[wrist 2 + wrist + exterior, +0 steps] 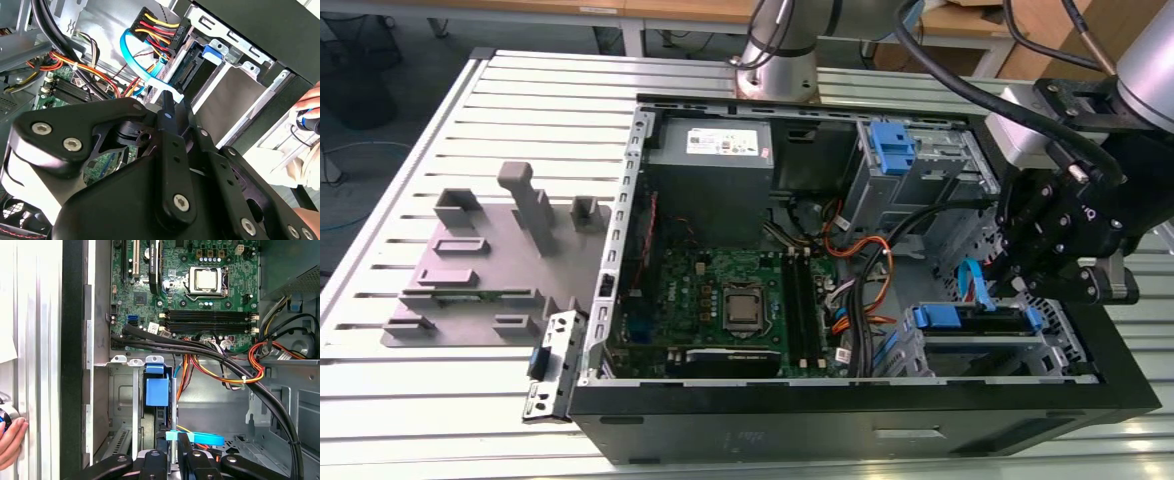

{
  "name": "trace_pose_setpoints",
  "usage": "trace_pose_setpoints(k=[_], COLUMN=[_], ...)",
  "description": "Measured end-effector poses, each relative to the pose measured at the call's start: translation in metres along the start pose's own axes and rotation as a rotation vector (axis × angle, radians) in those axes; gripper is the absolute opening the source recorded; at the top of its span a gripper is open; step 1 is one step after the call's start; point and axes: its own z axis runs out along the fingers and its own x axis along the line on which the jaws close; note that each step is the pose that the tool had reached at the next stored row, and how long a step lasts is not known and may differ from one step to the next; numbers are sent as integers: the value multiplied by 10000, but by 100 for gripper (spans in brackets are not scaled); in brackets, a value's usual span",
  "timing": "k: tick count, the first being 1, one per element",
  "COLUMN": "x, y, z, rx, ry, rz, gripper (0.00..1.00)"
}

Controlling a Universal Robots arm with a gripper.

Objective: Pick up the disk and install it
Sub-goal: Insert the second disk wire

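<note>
Bright, even overhead light fills the exterior view. The ribbed silver aluminium table glares pale along its near edge, while the open black computer case holds soft shadow inside. In the first wrist view the table burns out to white. In the second wrist view the black gripper looms dark, with glints on its screw heads.

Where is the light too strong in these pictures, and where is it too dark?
First wrist view: the table is washed out almost white. Second wrist view: the table beyond the computer case glares white. Exterior view: even light, but shadow lies inside the case beside the power supply.
</note>
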Motion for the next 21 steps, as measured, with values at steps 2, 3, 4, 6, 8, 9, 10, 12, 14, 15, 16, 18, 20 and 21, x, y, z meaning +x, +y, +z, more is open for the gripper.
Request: trace_pose_setpoints(k=[2, 3, 4, 6, 8, 9, 10, 12, 14, 15, 16, 18, 20, 21], x=[-1, -4, -7, -20, -35, -41, -48, -61, -72, -76, -79, -87, -99, -105], y=[0, 0, 0, 0, 0, 0, 0, 0, -5, -10, -18, -39, -65, -79], z=[-1, -1, -1, 0, 1, 2, 2, 3, 5, 6, 9, 12, 15, 18], rx=[0, 0, 0, 0, 0, 0, 0, -1, -1, -2, -2, -2, -2, -2], ry=[1, 1, 2, 0, -5, -13, -22, -39, -71, -77, -81, -80, -78, -80], rz=[0, 0, 0, 0, 0, 1, 0, 2, 0, 0, -1, 0, 0, 0], gripper=[24, 24, 24, 24, 24, 24, 24, 24, 24, 24, 24, 24, 24, 24])
